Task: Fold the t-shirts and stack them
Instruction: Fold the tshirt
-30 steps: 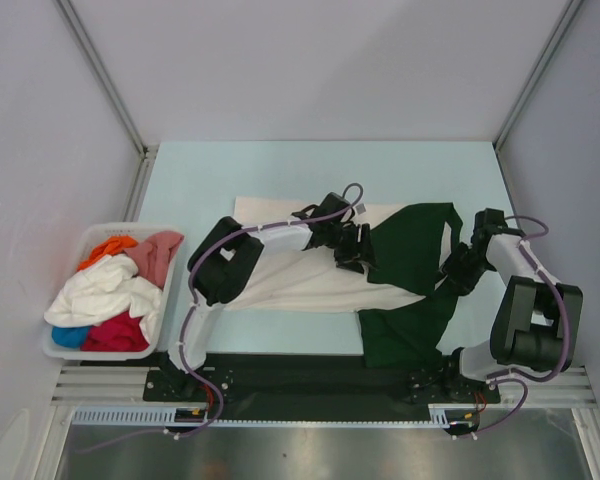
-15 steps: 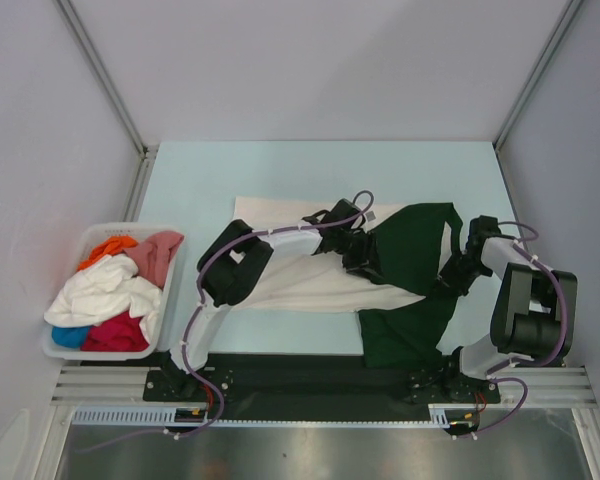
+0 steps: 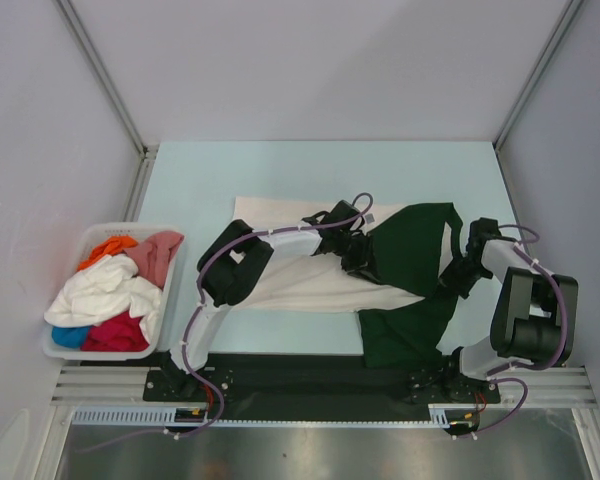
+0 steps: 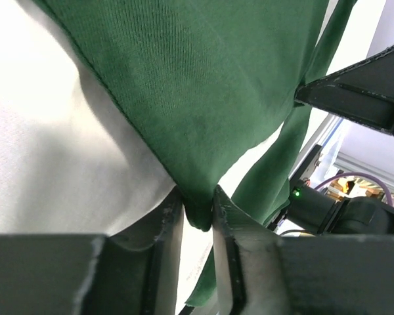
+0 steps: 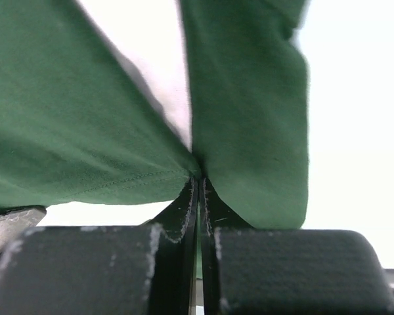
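Light, limp and floppy, the tee (image 3: 310, 285) should drape from any pinch, so hems suit best; left jaws and right jaws each pinch its green cloth.

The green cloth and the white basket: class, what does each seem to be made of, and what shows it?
Green cloth: soft knit fabric, matte; fine ribbed weave and limp folds show. White basket: probably moulded plastic, smooth; thin, straight rim.

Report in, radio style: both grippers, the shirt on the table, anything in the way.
Left gripper shut on shirt, green cloth. Right gripper shut on same shirt. Basket off left, nothing blocking.
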Available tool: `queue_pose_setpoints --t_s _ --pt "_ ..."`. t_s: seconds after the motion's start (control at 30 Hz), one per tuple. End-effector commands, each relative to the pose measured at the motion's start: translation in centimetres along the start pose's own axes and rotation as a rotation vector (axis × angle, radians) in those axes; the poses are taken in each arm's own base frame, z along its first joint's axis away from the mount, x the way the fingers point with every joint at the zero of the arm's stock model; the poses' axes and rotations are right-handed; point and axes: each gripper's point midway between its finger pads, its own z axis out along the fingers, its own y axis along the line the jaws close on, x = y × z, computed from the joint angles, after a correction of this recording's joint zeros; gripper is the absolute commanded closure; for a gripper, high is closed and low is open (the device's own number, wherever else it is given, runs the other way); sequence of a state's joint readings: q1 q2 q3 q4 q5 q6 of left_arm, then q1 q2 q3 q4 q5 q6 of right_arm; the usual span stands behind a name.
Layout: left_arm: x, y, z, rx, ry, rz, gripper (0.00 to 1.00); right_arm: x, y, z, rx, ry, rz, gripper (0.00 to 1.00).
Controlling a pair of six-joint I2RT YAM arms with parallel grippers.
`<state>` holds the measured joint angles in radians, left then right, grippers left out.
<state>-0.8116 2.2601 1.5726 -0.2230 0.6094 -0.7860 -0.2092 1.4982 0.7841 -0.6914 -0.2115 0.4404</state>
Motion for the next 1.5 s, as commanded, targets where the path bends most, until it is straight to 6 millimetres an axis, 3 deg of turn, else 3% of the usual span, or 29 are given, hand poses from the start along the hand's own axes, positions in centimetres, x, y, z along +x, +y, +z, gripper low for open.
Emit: queue_pose_setpoints --t_s 0.0,0.37,0.5,0.53,0.6,0.63,0.73,0.77,0.83,0.87,0.97,1.03,1.07,1.1,1.13,1.17,1.2,1.23,1.3,1.37,1.4,1.43,1.47 --pt "0.3 -1.3 -0.6 0.032 0.014 0.011 0.74 -1.1 -1.1 -1.6 0.091 -0.058 0.050 1.00" --pt "1.5 -0.1 -1.2 -0.001 0.052 -0.015 0.86 -0.8 -1.6 -1.3 0.124 -0.015 0.051 0.97" --pt "1.6 0.6 -2.2 -0.032 0.060 -0.014 0.83 -1.2 -1.4 -1.4 0.124 -0.027 0.049 0.93" --pt "1.3 0.5 -2.4 -0.035 0.059 -0.014 0.75 -1.9 -1.2 -1.8 0.126 -0.047 0.044 0.92" --pt "1.5 0.6 -3.0 -0.043 0.077 0.004 0.64 -3.0 -1.2 -2.6 0.147 -0.080 0.028 0.78" --pt "1.2 0.5 -3.4 -0.054 0.070 0.045 0.55 -3.7 -1.1 -3.2 0.153 -0.107 0.021 0.64" --pt "0.1 0.1 -6.4 -0.093 0.023 0.138 0.43 -8.4 1.0 -6.6 0.117 -0.295 -0.012 0.39" --pt "-0.7 0.0 -7.8 -0.093 -0.002 0.149 0.41 -10.3 2.0 -8.0 0.095 -0.363 -0.017 0.35" --pt "-1.5 -0.6 -10.6 -0.098 -0.047 0.185 0.43 -13.1 3.7 -8.6 0.049 -0.442 -0.036 0.32" --pt "-2.7 0.2 -12.2 -0.111 -0.085 0.172 0.43 -14.7 4.7 -9.3 0.026 -0.484 -0.043 0.32" --pt "-5.2 2.4 -16.6 -0.177 -0.196 0.155 0.44 -18.0 6.8 -7.3 -0.033 -0.481 -0.080 0.35" --pt "-6.6 4.1 -18.7 -0.216 -0.253 0.142 0.44 -20.8 8.3 -7.9 -0.049 -0.512 -0.102 0.42" --pt "-8.3 6.2 -20.7 -0.262 -0.311 0.107 0.45 -21.5 8.3 -5.7 -0.041 -0.469 -0.103 0.45" --pt "-9.0 7.3 -21.7 -0.279 -0.335 0.087 0.51 -23.0 9.4 -6.5 -0.064 -0.498 -0.115 0.48" --pt "-10.0 8.1 -22.8 -0.293 -0.367 0.073 0.53 -23.8 9.8 -6.1 -0.074 -0.500 -0.121 0.55" --pt "-11.2 10.5 -24.6 -0.328 -0.408 0.018 0.54 -24.1 10.1 -4.9 -0.089 -0.471 -0.125 0.57" --pt "-12.0 11.5 -25.5 -0.343 -0.431 0.001 0.55 -24.7 10.5 -4.6 -0.101 -0.471 -0.124 0.58" --pt "-13.1 12.3 -26.6 -0.355 -0.462 -0.003 0.55 -25.7 11.3 -5.1 -0.121 -0.488 -0.125 0.59" --pt "-14.8 15.8 -28.6 -0.418 -0.501 -0.048 0.50 -26.5 11.7 -4.1 -0.133 -0.469 -0.118 0.58" --pt "-16.8 17.5 -31.1 -0.445 -0.549 -0.061 0.49 -27.4 12.5 -4.5 -0.152 -0.479 -0.132 0.52" --pt "-17.3 19.4 -30.9 -0.461 -0.536 -0.090 0.48 -27.7 12.4 -3.9 -0.143 -0.471 -0.148 0.48" --pt "-18.5 19.5 -32.0 -0.468 -0.567 -0.087 0.47 -27.9 12.4 -3.8 -0.138 -0.468 -0.160 0.41" --pt "-19.0 20.8 -32.8 -0.480 -0.582 -0.113 0.46 -28.4 12.6 -4.2 -0.142 -0.476 -0.173 0.37"
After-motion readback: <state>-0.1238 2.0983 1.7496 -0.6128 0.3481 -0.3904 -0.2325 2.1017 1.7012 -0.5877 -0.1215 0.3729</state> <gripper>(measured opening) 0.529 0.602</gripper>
